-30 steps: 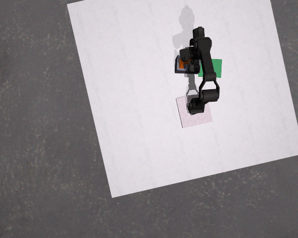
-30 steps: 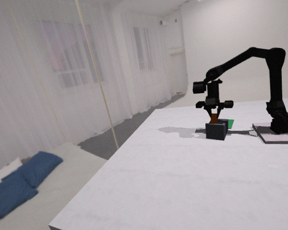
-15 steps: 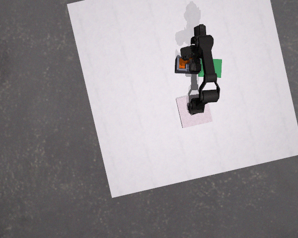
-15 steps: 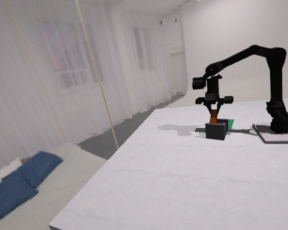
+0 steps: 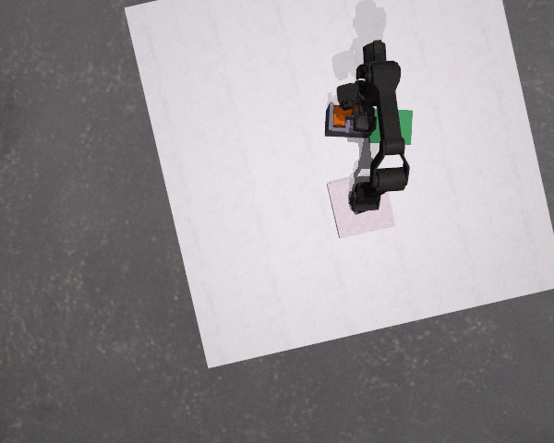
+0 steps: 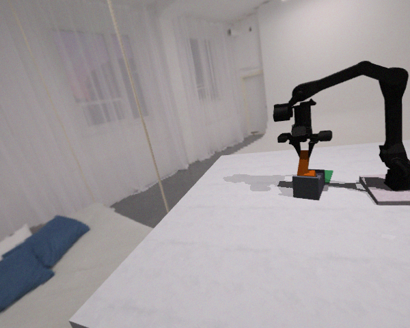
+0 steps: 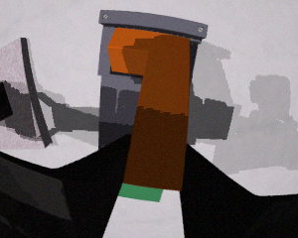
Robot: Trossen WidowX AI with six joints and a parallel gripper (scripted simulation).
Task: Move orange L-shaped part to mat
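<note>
The orange L-shaped part (image 5: 339, 117) (image 6: 303, 164) (image 7: 164, 89) hangs steeply tilted from my gripper (image 6: 304, 154) (image 7: 156, 145), which is shut on its raised end. Its L-shaped end is lowest and shows at about the level of the top of the grey tray (image 5: 337, 134) (image 6: 305, 187) (image 7: 154, 19). The wrist view shows that end near the tray's far wall; whether it still touches the tray I cannot tell. The green mat (image 5: 405, 128) (image 6: 328, 176) (image 7: 141, 192) lies flat beside the tray, partly hidden by the arm in the top view.
The arm's base stands on a pale pink plate (image 5: 363, 226) (image 6: 398, 202) (image 7: 5, 69). The white table (image 5: 268, 267) (image 6: 233, 254) carries the tray, the mat and the plate. The arm reaches over part of the mat in the top view.
</note>
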